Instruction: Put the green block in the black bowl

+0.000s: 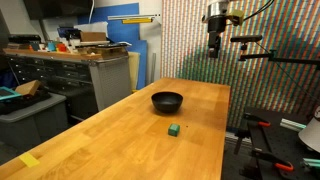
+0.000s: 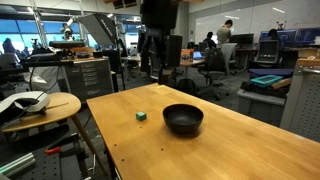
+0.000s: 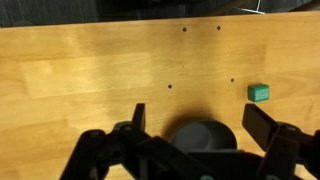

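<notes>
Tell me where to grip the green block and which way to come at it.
Take the green block by two opposite side faces, coming straight down from above. It is a small cube lying flat on the table, apart from the black bowl with bare wood all round, so the open fingers can straddle it.

black bowl [image 3: 204, 132] partly hidden behind pincer [image 3: 195, 112], its base cropped

The table [image 1: 120, 130] is taken obliquely, from some distance, in both exterior views, the pincer [image 1: 217, 52] held higher than the black bowl [image 1: 167, 101] (each from a different side). In the wrist view, bowl and tabletop are framed closely from above, beneath the pincer.
</notes>
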Robot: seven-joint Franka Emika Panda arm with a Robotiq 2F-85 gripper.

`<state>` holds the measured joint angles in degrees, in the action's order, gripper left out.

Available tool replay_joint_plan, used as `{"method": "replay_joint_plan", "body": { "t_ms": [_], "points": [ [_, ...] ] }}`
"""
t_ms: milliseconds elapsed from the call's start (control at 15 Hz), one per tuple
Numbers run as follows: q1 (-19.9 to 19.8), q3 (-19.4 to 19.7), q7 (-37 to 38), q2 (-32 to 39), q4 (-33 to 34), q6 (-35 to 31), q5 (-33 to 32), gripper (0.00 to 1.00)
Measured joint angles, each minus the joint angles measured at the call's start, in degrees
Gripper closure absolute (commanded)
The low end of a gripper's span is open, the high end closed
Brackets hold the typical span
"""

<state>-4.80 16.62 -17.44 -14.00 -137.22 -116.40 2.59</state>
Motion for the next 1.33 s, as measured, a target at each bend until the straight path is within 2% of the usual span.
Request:
{"method": "replay_joint_plan", "body": {
  "t_ms": [800, 1067, 1333],
  "points": [
    [-0.1, -0.4, 0.0, 0.2, 0.2, 0.0, 0.0, 0.0],
    [-0.1, -2.7, 0.0, 2.9, -0.3, -2.2, 0.0, 0.0],
    [0.0, -5.9, 0.6, 7.3, -0.9, -7.5, -0.2, 0.0]
  ]
}}
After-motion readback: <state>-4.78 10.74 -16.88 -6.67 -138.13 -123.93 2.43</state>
